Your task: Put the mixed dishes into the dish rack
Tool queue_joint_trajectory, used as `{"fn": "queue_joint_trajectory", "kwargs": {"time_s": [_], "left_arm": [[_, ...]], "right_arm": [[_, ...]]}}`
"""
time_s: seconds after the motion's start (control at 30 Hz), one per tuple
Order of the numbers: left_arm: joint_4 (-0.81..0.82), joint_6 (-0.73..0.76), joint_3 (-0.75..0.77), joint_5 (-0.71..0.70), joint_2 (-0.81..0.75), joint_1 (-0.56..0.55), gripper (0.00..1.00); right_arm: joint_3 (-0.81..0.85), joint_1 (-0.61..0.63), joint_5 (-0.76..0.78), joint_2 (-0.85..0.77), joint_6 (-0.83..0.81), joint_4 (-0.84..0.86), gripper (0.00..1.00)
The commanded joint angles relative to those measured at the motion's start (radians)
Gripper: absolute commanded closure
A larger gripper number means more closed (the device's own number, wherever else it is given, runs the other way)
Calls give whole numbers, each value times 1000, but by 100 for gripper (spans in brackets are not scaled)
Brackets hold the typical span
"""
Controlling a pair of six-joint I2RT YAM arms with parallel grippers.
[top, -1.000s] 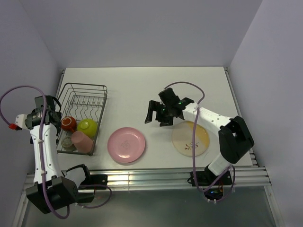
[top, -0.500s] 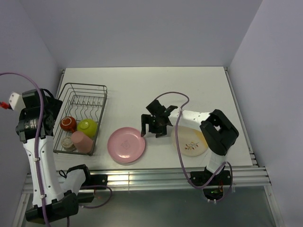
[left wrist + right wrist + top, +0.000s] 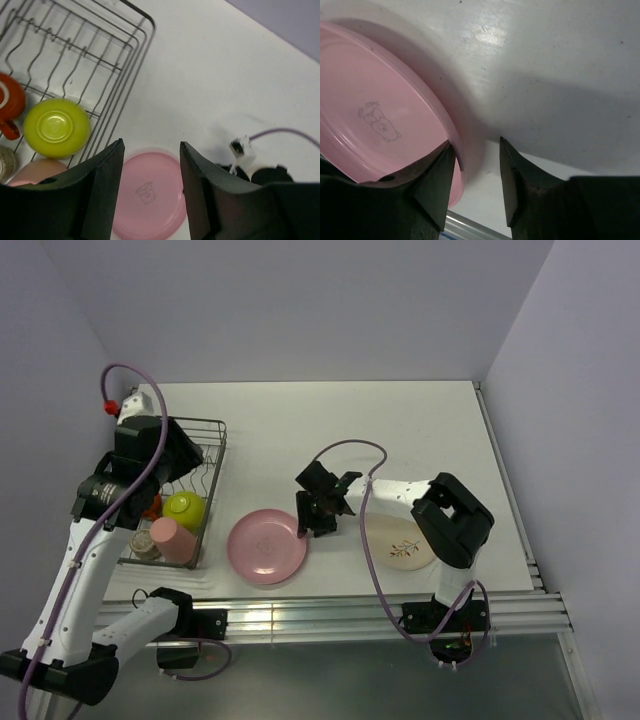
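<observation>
The pink plate [image 3: 265,547] [image 3: 150,195] lies flat on the table right of the dish rack [image 3: 200,425] [image 3: 125,45]. My right gripper [image 3: 315,518] [image 3: 476,143] is low at the plate's right rim [image 3: 370,120]. Its jaws straddle the rim with a gap, one finger over the plate and one outside. The cream-and-orange plate [image 3: 405,540] lies further right, partly under the right arm. In the rack sit the lime-green bowl [image 3: 185,507] [image 3: 56,127], salmon-pink cup [image 3: 172,538], dark red-orange mug [image 3: 7,102] and small grey-tan cup [image 3: 143,548]. My left gripper [image 3: 165,455] [image 3: 150,145] hovers high over the rack, open and empty.
The rack's far half shows bare upright prongs [image 3: 65,65]. The table's metal front rail [image 3: 330,615] runs just beyond the pink plate. The right arm's wrist and purple cable [image 3: 260,170] lie right of that plate.
The left arm swung up from the rack's left side to above it, jaws narrowing. The right gripper moved left and down to the pink plate's rim and its jaws narrowed.
</observation>
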Motion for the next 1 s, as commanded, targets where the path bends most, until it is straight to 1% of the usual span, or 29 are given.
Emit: {"fn": "queue_joint_trajectory", "kwargs": {"time_s": [0.0, 0.07, 0.1, 0.17, 0.2, 0.27, 0.33, 0.4, 0.43, 0.47, 0.57, 0.6, 0.63, 0.67, 0.7, 0.73, 0.8, 0.83, 0.97], "left_arm": [[97, 137, -42, 22, -61, -95, 45], [157, 193, -74, 76, -98, -141, 45], [171, 225, -99, 91, -132, -152, 45], [210, 248, -128, 134, -172, -172, 46], [218, 269, -134, 148, -178, -174, 50], [218, 292, -133, 175, -169, -186, 56], [212, 340, -126, 234, -154, -218, 55], [223, 393, -129, 252, -146, -264, 52], [229, 411, -136, 252, -149, -322, 50], [237, 430, -139, 252, -154, -353, 48], [273, 516, -156, 243, -157, -466, 43], [278, 526, -159, 243, -151, -494, 42], [280, 538, -160, 234, -129, -552, 41], [278, 547, -160, 226, -114, -588, 40], [280, 564, -160, 214, -99, -624, 40], [280, 572, -154, 170, -77, -708, 39], [278, 589, -146, 93, -16, -795, 36], [272, 596, -134, 27, 19, -871, 36], [280, 625, -126, -59, 52, -965, 34]], "right_arm": [[15, 6, 37, 30, 8, 39, 56], [20, 6, 40, 37, 3, 37, 71], [32, 6, 41, 45, 2, 33, 83], [53, 6, 50, 50, -9, 10, 94], [61, 4, 58, 50, -12, 0, 99], [90, 1, 75, 45, -29, -41, 100], [113, -6, 87, 25, -55, -98, 100], [142, -25, 93, -8, -69, -136, 100], [150, -35, 86, -19, -90, -171, 100], [168, -46, 74, -30, -102, -191, 100], [189, -104, -20, -85, -164, -276, 100], [196, -105, -34, -99, -164, -276, 100], [202, -114, -40, -108, -187, -312, 100], [222, -115, -46, -125, -196, -331, 100], [228, -118, -58, -133, -204, -346, 100], [232, -121, -92, -139, -214, -368, 100], [229, -134, -130, -154, -225, -379, 100], [225, -138, -161, -159, -227, -383, 100], [187, -152, -239, -182, -245, -392, 100]]}}
